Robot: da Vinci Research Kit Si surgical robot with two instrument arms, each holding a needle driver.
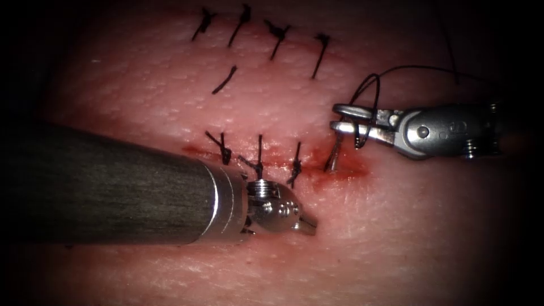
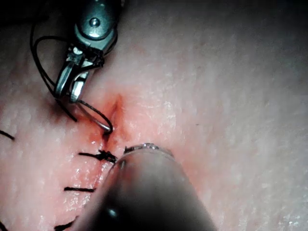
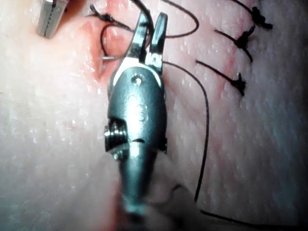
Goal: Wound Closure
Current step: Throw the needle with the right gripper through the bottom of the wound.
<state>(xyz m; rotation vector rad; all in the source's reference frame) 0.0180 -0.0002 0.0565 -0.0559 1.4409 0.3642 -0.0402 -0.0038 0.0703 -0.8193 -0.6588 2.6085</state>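
Note:
The tissue (image 1: 396, 238) has a cut (image 1: 277, 161) running left to right, wet with red fluid. The curved needle (image 1: 334, 159) stands in the tissue at the cut's right end, its arc (image 2: 98, 118) rising toward my right tool (image 1: 335, 118). That tool's jaws stand slightly parted beside the needle's upper end (image 3: 113, 58), with black thread (image 1: 396, 68) looped around and between them. My left tool (image 1: 309, 228) rests low on the tissue just in front of the cut, shut and holding nothing; its tip (image 3: 48, 19) is seen close to the needle.
Three knotted stitches (image 1: 259, 165) cross the cut left of the needle. An older row of several stitches (image 1: 277, 35) lies farther back. The left arm's thick shaft (image 1: 113, 187) covers the near left tissue. Loose thread (image 3: 204, 120) trails along the right tool.

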